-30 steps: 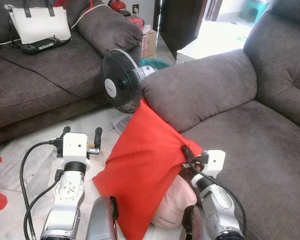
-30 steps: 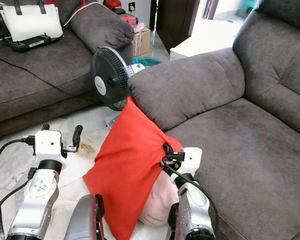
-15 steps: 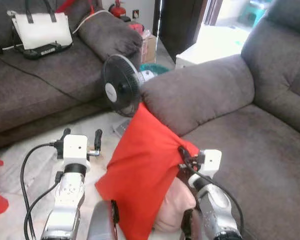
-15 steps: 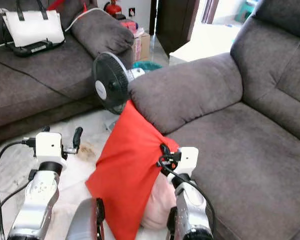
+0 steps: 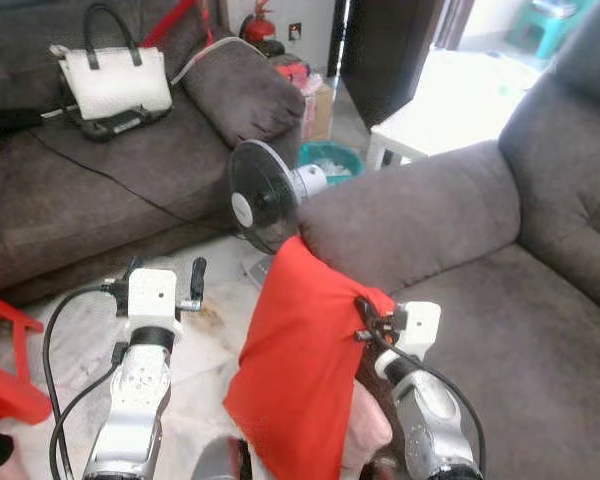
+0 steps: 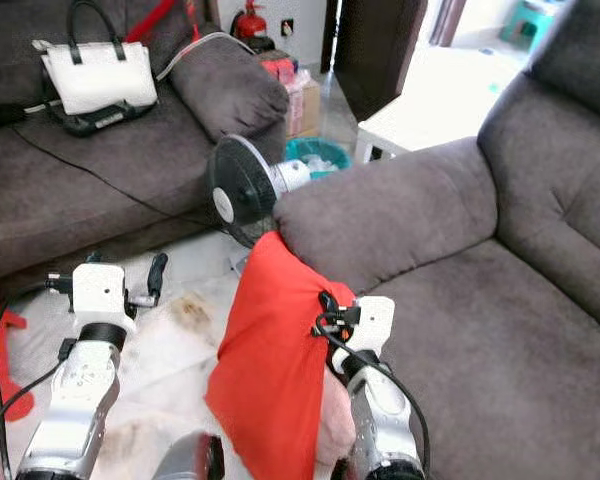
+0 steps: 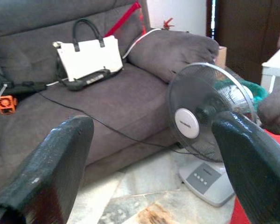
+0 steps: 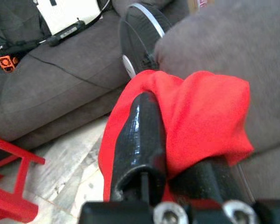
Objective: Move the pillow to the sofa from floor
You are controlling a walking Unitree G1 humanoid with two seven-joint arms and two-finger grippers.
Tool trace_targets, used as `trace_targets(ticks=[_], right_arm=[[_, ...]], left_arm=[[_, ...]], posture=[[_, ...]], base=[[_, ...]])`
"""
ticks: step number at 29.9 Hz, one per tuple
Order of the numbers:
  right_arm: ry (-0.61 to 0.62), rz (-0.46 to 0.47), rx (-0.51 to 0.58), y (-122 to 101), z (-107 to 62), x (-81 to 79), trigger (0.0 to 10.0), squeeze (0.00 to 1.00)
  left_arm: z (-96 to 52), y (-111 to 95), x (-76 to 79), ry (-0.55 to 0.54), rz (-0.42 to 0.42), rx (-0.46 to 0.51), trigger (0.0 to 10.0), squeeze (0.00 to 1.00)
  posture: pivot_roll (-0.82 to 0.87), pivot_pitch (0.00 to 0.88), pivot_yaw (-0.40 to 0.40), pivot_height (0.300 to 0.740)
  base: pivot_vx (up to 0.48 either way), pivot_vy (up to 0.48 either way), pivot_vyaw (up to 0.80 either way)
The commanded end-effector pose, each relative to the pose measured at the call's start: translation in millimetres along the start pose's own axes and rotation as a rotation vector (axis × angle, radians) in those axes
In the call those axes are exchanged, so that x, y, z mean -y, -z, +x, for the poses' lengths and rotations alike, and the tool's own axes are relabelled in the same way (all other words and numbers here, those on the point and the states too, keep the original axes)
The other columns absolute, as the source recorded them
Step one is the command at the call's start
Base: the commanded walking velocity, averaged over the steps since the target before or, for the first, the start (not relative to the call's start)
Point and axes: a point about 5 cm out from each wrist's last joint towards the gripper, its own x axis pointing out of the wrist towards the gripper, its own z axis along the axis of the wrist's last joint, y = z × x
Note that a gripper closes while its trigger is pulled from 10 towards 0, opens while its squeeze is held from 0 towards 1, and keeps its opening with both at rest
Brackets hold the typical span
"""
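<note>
Right wrist view says it all: the right claw [image 8: 177, 154] is clamped on a bunched fold of the red pillow [image 5: 305, 370], fingers pinched tight. Compared with a second ago, the pillow hangs higher and narrower at centre frame, its bottom edge lifted off the floor and its top corner against the grey sofa [image 5: 460, 330] arm, beside the black fan [image 5: 260, 195]. That looks like the lift under way, and the sofa seat at right is the obvious target. Left claw [image 5: 163, 272] hovers open at lower left, holding nothing.
</note>
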Motion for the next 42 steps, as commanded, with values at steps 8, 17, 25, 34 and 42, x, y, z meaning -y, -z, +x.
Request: trace_targets(ticks=[8, 17, 25, 34, 42], right_arm=[[-0.002, -0.039, 0.181, -40.1, 10.4, 2.2, 10.0, 0.0], [0.01, -0.034, 0.18, -41.0, 11.6, 3.9, 10.0, 0.0], [0.022, -0.025, 0.162, -37.9, 12.4, 4.1, 10.0, 0.0], [0.052, 0.006, 0.15, -36.9, 13.7, 7.5, 10.0, 0.0], [0.067, 0.003, 0.148, -37.2, 12.4, 11.3, 10.0, 0.0]], left_arm=[[-1.3, 2.3, 0.4, 0.003, -0.002, -0.009, 10.0, 0.0], [-0.3, 1.7, 0.2, 0.006, -0.002, -0.006, 10.0, 0.0], [0.2, 2.1, 1.0, 0.014, -0.002, -0.012, 10.0, 0.0], [-0.1, 3.0, 1.8, 0.014, -0.006, -0.017, 10.0, 0.0], [-0.2, 3.4, 2.1, 0.014, -0.006, -0.018, 10.0, 0.0]], posture=[[0.18, 0.0, -0.097, 0.74], [0.17, 0.003, -0.092, 0.74], [0.18, 0.013, -0.093, 0.74], [0.18, 0.018, -0.095, 0.74], [0.18, 0.02, -0.096, 0.74]], base=[[0.0, 0.0, 0.0], [0.0, 0.0, 0.0], [0.0, 0.0, 0.0], [0.0, 0.0, -0.18], [0.0, 0.0, -0.8]])
